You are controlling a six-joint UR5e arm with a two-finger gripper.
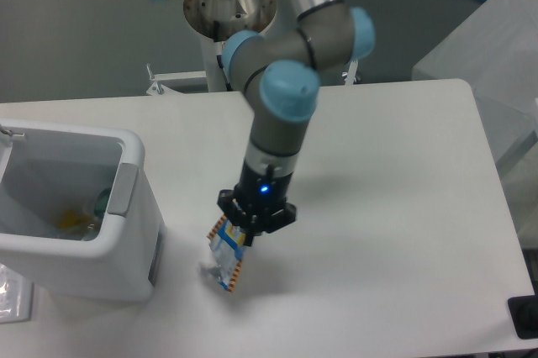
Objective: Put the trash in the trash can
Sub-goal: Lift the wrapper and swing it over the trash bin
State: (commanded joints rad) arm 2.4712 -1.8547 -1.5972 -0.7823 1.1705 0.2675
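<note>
The wrapper (225, 255) is pinched by the gripper (251, 226) at one edge only & could slip out before the trash can (126, 232) is reached.

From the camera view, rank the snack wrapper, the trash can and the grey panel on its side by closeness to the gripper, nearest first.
1. Snack wrapper: hanging from the gripper, pinched at its top.
2. Grey panel: on the can's wall facing the gripper, image left.
3. Trash can: most of it lies beyond the panel.
</note>
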